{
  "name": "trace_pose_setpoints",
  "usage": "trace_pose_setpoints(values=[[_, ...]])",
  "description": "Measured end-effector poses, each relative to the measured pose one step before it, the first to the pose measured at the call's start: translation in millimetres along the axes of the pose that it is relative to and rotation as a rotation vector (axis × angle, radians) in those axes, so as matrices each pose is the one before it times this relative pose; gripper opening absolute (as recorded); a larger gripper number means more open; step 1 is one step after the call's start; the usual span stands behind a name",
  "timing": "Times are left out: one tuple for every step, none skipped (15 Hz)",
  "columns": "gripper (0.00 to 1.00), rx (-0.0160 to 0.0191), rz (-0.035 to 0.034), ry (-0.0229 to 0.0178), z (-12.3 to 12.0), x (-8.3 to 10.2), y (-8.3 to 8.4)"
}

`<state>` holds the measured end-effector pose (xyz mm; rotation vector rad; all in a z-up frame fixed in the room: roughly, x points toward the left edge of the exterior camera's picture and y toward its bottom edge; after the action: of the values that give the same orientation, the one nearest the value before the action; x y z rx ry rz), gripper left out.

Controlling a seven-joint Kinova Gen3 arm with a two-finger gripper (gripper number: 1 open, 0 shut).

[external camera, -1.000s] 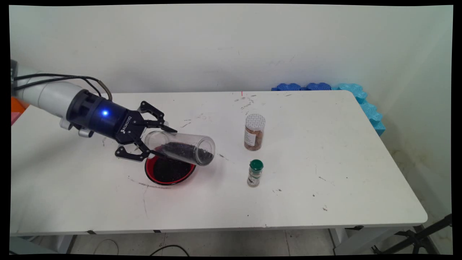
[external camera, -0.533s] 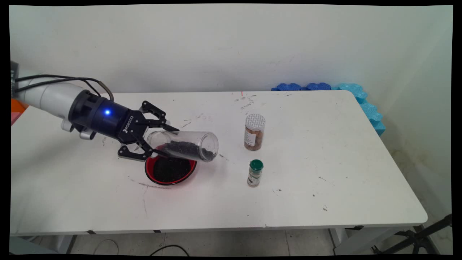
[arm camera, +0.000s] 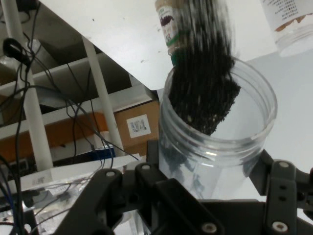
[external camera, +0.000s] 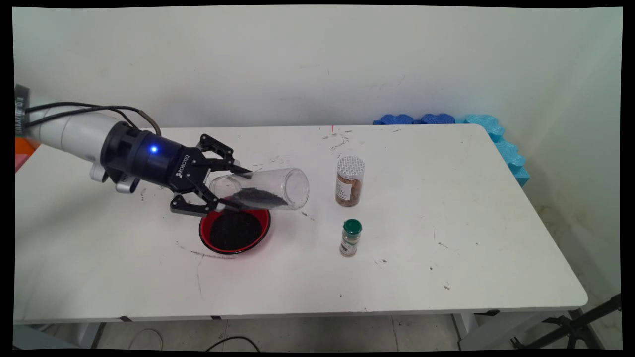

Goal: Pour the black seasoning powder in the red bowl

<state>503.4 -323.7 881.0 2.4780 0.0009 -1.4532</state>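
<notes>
Gripper (external camera: 233, 191) clamped on clear jar (external camera: 263, 189), jar lying sideways above red bowl (external camera: 234, 231), dark grains settled along low side, so looks like pouring pose. Brown spice jar (external camera: 349, 180) at 3 o'clock; green-capped shaker (external camera: 350, 237) at 4 o'clock, both upright, well apart.

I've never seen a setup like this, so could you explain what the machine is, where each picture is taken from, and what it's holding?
It is a white robot arm with a black two-finger gripper. One picture looks down on the white table from a fixed camera; the other comes from a camera on the hand itself. The gripper holds a clear jar on its side, dark granules inside, above a red bowl of the same. Two spice jars stand nearby: a brown-filled one and a smaller green-capped one.
</notes>
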Motion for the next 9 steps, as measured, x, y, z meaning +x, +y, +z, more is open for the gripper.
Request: trace_pose_setpoints(values=[[0.0,-0.00348,-0.00651,-0.00464,0.81,-0.46,-0.02],[0.0,-0.00292,-0.00537,-0.00399,0.76,-0.48,-0.03],[0.0,-0.00177,-0.00351,-0.00247,0.51,-0.29,-0.05],[0.0,-0.00304,-0.00565,-0.00383,0.76,-0.51,0.0],[0.0,-0.00176,-0.00397,-0.00254,0.53,-0.29,-0.03],[0.0,-0.00293,-0.00545,-0.00373,0.81,-0.55,-0.04],[0.0,-0.00321,-0.00607,-0.00459,0.9,-0.71,-0.05],[0.0,-0.00303,-0.00585,-0.00446,0.8,-0.63,-0.11],[0.0,-0.00367,-0.00564,-0.0055,0.85,-0.87,0.24]])
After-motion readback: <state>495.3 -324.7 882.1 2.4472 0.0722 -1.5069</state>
